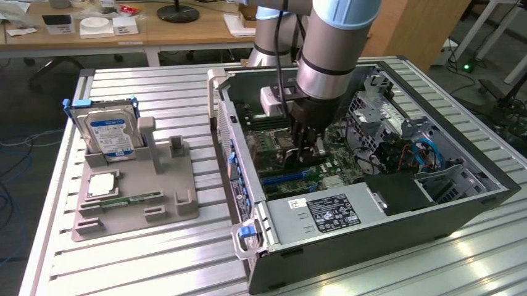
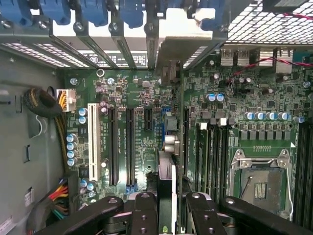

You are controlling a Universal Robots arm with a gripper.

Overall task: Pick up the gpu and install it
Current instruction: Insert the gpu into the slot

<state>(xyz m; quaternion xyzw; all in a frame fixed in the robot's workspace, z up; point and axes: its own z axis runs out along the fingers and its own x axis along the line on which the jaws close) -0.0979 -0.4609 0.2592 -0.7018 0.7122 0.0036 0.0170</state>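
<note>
My gripper (image 1: 302, 145) reaches down into the open computer case (image 1: 411, 213), over the green motherboard (image 1: 327, 168). It is shut on the gpu (image 1: 297, 159), a thin dark card held upright on edge. In the wrist view the gpu (image 2: 167, 176) runs edge-on between the black fingers (image 2: 145, 211). Its silvery end bracket (image 2: 182, 46) is well away from the case's rear slot openings. The card stands beside the long black expansion slots (image 2: 130, 147), which lie between it and a white slot (image 2: 91, 139). Whether its lower edge touches a slot is hidden.
A grey holder tray (image 1: 136, 203) lies on the slatted metal table (image 1: 157, 92) at the exterior view's left. It carries a silver hard drive with a blue label (image 1: 110, 132), a square processor (image 1: 100, 184) and a green memory stick (image 1: 132, 199). The power supply (image 1: 325, 213) fills the case's near corner.
</note>
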